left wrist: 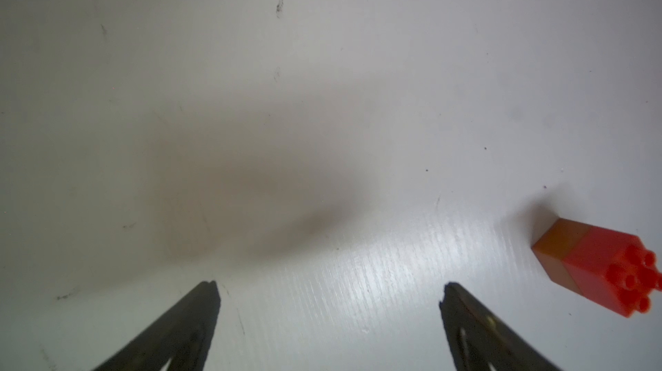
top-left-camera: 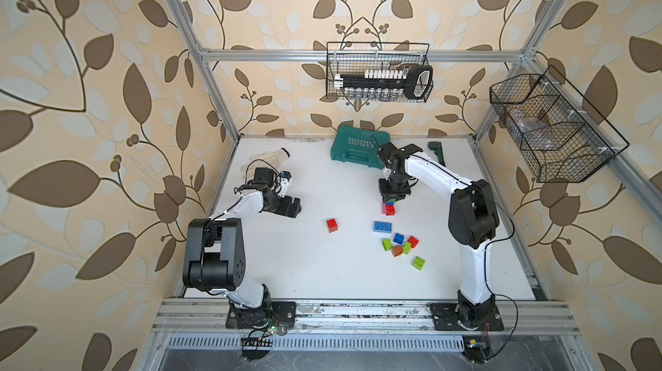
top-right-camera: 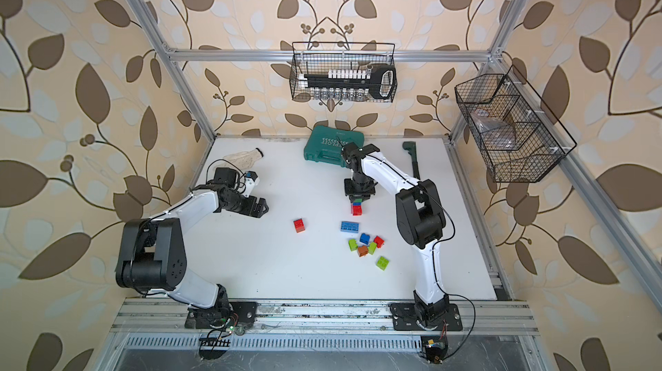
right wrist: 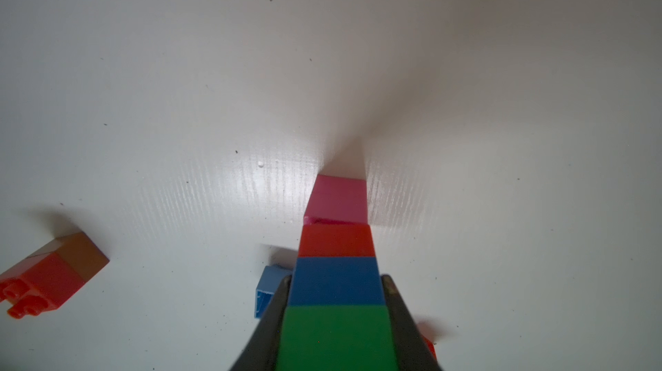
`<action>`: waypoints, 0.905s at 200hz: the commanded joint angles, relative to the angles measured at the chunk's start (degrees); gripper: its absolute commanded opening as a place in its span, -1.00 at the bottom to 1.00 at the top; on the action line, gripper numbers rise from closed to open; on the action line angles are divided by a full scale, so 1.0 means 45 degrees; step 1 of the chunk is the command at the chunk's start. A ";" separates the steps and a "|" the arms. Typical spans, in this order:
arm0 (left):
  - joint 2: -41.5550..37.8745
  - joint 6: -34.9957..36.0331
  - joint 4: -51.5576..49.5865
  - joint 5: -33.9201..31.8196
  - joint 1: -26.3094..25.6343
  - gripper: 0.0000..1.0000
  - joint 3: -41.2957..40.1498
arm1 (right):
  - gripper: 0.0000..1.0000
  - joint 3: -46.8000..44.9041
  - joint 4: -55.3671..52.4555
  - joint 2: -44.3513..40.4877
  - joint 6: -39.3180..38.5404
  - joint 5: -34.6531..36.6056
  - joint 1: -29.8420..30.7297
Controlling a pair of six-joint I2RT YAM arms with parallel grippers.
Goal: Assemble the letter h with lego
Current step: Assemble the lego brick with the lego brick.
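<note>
Green brick (right wrist: 336, 337) sat nearest, pinched in my right pincer (right wrist: 336, 279); the rest of the lego column (right wrist: 336, 240) ran beyond its tips, pink brick (right wrist: 338, 197) apparently on the table (right wrist: 143, 100). I judged: hold plumb, press straight, let go without twisting. Meanwhile my left pincer (left wrist: 329, 284) was spread, empty.

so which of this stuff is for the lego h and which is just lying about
job: pink-red-blue-green brick column in right gripper; red-on-orange pair; long blue brick; loose brick cluster; lime brick
lying about: teal case; glove; dark green tool; wire baskets
</note>
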 commanded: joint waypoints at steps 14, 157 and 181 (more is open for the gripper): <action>-0.0040 -0.0086 -0.0083 0.0227 0.0117 0.98 0.0267 | -0.41 -0.0782 -0.0163 0.0012 0.0787 -0.0134 0.0009; -0.0037 -0.0088 -0.0165 0.0279 0.0112 0.98 0.0329 | -0.52 -0.1929 0.0285 0.1106 0.0888 0.0341 0.0243; -0.0030 -0.0121 -0.0201 0.0342 0.0115 0.98 0.0390 | -0.53 -0.1810 0.0328 0.1607 0.0813 0.0409 0.0220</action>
